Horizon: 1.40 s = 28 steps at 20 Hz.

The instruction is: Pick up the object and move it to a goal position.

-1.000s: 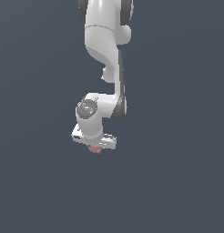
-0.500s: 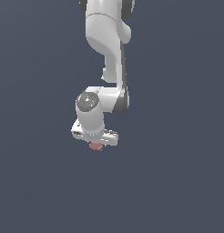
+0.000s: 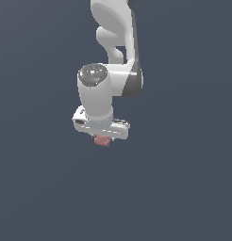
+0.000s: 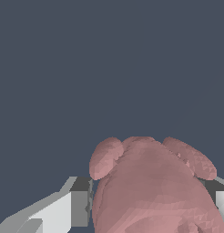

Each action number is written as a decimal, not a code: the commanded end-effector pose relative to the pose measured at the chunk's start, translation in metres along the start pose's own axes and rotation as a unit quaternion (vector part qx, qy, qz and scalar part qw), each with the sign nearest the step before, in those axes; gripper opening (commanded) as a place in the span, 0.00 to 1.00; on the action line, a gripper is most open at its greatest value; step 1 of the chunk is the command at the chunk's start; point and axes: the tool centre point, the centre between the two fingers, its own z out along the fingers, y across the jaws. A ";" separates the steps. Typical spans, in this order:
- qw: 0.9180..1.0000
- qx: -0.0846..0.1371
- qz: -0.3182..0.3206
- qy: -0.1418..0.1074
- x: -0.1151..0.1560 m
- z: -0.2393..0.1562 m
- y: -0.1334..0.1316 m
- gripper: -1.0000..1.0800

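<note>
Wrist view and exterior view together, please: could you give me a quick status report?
White pincer shut on lumpy pinkish-red blob. Blob sits between both fingers, pokes out below pincer. Nothing else visible around it.

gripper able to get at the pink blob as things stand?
Looks like yes: the pink blob already sits between the fingers of the gripper, which seem closed on it. Nothing else is near it in either view.

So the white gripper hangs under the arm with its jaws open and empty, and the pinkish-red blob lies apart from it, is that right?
Not quite. The gripper does hang under the arm, but its jaws are not empty: the wrist view shows the pinkish-red blob sitting between the two fingers, and the exterior view shows it just beneath the gripper.
</note>
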 end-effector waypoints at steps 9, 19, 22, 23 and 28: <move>1.000 0.000 0.000 0.000 -0.008 -0.125 -0.026 0.00; 1.000 0.000 0.000 0.000 -0.013 -0.232 -0.049 0.00; 1.000 0.000 0.000 0.000 -0.013 -0.259 -0.054 0.00; 1.000 0.000 0.000 0.000 -0.013 -0.267 -0.056 0.00; 1.000 0.000 0.000 0.000 -0.013 -0.300 -0.064 0.00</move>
